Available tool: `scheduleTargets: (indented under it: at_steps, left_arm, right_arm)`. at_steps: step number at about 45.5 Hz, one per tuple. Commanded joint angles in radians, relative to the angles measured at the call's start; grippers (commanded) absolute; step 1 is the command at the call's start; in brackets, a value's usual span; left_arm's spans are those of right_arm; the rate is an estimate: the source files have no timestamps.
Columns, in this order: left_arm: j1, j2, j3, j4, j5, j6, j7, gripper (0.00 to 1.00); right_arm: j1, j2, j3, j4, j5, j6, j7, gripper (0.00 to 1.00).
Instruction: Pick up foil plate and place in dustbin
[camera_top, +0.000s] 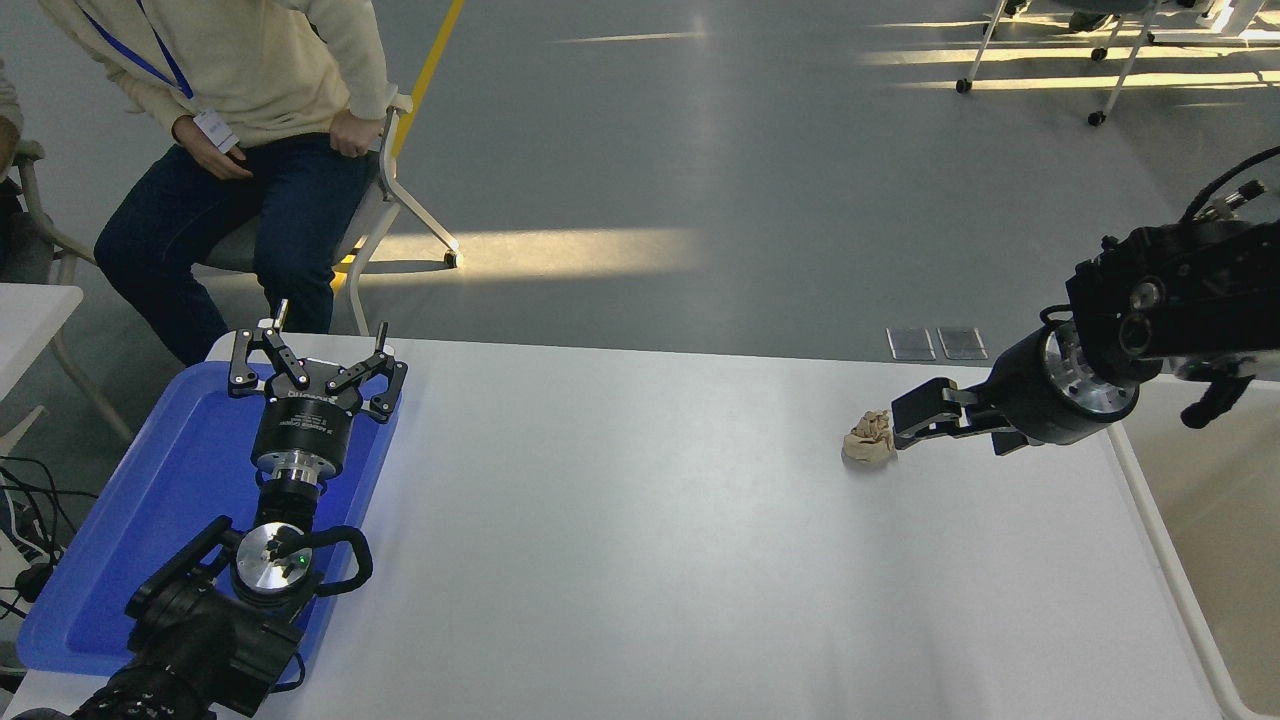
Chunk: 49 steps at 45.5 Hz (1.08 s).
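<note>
You'll find no foil plate in view, only a tan lump (870, 438) just ahead of your right gripper (905, 420), jaws unreadable; foil is light, crushable: take its rim.

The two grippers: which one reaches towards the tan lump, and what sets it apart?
The right gripper, coming in from the right edge, its tip beside the tan lump. The left gripper sits open over the blue tray, far from it.
</note>
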Motion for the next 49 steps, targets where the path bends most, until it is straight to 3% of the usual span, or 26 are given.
scheduleTargets:
  at_steps: [1, 21, 49]
  left_arm:
    - [0.001, 0.000, 0.000, 0.000, 0.000, 0.000, 0.000, 1.00]
    - [0.001, 0.000, 0.000, 0.000, 0.000, 0.000, -0.002, 1.00]
    - [0.001, 0.000, 0.000, 0.002, -0.002, 0.000, -0.003, 1.00]
  right_arm:
    - [0.047, 0.002, 0.027, 0.013, 0.075, 0.081, 0.002, 1.00]
    - [0.162, -0.036, 0.036, 0.015, 0.074, 0.299, 0.009, 1.00]
    - [0.176, -0.042, 0.048, 0.010, 0.075, 0.333, 0.044, 1.00]
